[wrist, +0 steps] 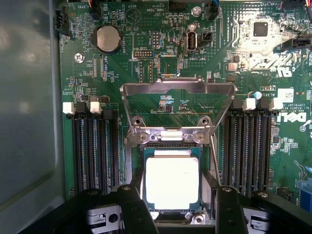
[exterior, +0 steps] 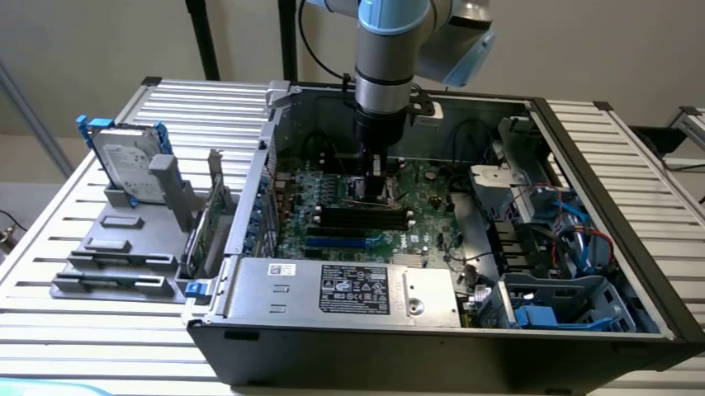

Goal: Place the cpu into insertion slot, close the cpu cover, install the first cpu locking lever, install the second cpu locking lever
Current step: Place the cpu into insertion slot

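The gripper [exterior: 375,188] hung low inside the computer case [exterior: 441,356], over the green motherboard [wrist: 97,117]. Its fingers [wrist: 132,207] stood spread, pinching nothing, one on either side of the cpu [wrist: 172,181], which lay flat in the insertion slot [wrist: 144,161]. Placing looked done. The cpu cover [wrist: 178,87] stood swung up, not yet closed. Closing it, I judged, would call for pressing that frame down over the chip.

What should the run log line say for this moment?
cpu: lying in insertion slot | cpu cover: raised open | hand: open, straddling cpu
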`<state>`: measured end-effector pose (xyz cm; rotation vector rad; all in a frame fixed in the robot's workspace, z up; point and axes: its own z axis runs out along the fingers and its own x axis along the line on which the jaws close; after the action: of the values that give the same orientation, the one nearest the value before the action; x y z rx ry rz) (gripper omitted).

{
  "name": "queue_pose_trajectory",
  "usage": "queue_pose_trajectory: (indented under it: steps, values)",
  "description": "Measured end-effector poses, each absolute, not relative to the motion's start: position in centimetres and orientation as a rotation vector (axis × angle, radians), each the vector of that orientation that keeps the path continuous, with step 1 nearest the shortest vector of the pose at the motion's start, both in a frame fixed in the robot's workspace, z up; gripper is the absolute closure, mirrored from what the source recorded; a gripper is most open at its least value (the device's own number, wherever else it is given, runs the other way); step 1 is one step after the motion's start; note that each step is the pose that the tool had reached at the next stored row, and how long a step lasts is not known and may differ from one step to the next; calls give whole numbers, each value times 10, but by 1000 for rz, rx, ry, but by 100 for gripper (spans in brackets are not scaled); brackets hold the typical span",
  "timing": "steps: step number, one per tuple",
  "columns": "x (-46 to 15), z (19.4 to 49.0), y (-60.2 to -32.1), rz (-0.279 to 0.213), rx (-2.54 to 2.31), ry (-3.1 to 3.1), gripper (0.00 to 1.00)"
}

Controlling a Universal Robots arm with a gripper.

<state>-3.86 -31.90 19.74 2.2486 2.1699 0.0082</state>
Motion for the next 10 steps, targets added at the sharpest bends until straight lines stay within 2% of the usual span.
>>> queue_pose_trajectory:
  steps: [10]
  values:
    - [-39,197,-319,7,2249,2170,44]
